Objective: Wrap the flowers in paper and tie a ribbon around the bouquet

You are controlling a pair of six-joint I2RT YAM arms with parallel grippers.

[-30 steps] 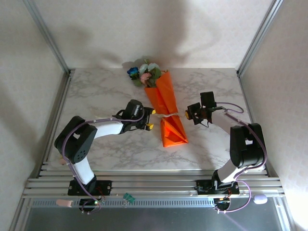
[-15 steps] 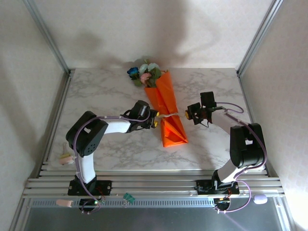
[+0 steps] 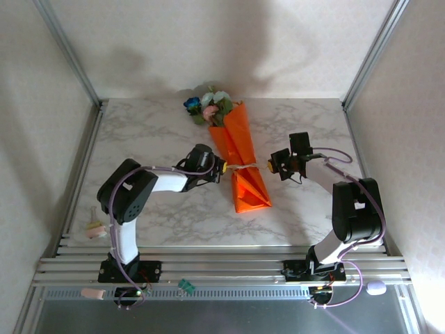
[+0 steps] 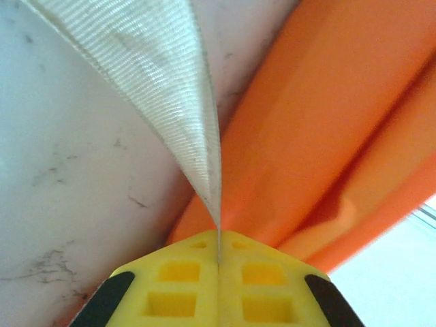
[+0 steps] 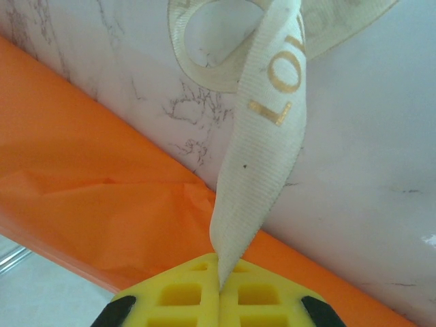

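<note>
The bouquet (image 3: 240, 156) lies on the marble table, an orange paper (image 4: 327, 122) cone with the flowers (image 3: 208, 106) showing at its far, wide end. A cream ribbon (image 3: 245, 165) crosses the cone's narrow waist. My left gripper (image 3: 221, 168) sits at the cone's left side, its yellow fingers (image 4: 177, 286) pressed together on one end of the ribbon (image 4: 170, 88). At the cone's right side my right gripper (image 3: 270, 168) is shut on the other end of the ribbon (image 5: 266, 157), which loops above the paper (image 5: 88, 204) and carries gold lettering.
Aluminium rails (image 3: 222, 264) run along the near edge by the arm bases. A small pale object (image 3: 94, 227) lies at the left rail. White walls and corner posts (image 3: 368, 56) close off the marble table (image 3: 139, 139) at the back and sides.
My left gripper has closed on the ribbon end. The right arm and the bouquet have stayed where they were.
</note>
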